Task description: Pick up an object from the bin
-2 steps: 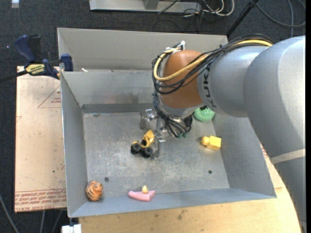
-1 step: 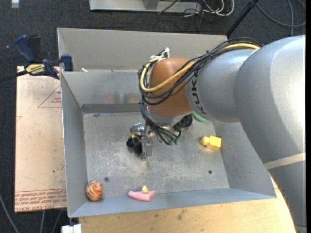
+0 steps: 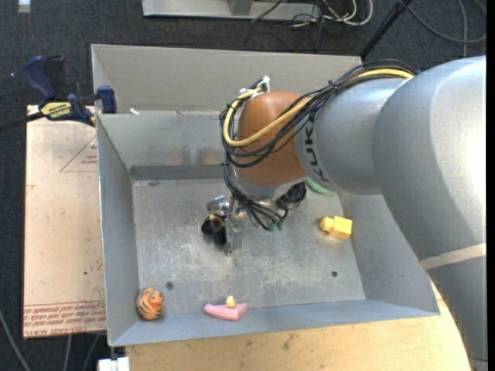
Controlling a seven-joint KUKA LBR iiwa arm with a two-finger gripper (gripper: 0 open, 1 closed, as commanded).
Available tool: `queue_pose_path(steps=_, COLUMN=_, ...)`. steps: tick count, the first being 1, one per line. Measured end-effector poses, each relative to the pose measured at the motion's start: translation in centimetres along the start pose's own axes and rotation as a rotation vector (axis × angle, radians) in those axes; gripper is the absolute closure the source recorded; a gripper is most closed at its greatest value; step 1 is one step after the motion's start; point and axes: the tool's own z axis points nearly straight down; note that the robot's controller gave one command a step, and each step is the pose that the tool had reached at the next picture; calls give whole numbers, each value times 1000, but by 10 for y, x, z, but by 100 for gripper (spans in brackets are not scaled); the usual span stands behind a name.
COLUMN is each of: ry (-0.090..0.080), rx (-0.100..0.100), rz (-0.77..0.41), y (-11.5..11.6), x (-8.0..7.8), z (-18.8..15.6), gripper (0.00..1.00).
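Note:
My gripper [image 3: 230, 239] hangs low over the middle of the bin floor, under the orange wrist cover. A small black object [image 3: 211, 226] lies right against its left side; I cannot tell whether it is gripped. A yellow block [image 3: 336, 226] rests on the floor well to the gripper's right. Close to the front wall, below the gripper, lies a pink flat piece with a small yellow top [image 3: 226, 310].
An orange striped ball-like toy [image 3: 151, 303] sits in the front left corner. A green thing [image 3: 317, 185] and a dark thing [image 3: 294, 195] peek out from under the arm at the back right. The arm covers the bin's right side.

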Motion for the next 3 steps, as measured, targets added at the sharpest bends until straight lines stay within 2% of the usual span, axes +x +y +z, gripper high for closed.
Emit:
queue_pose_path(steps=1, ry=-3, rx=1, rz=166, y=-28, x=-19, z=0, gripper=100)
queue_pose_path(steps=3, ry=-3, rx=2, rz=165, y=-27, x=-19, z=0, gripper=100)
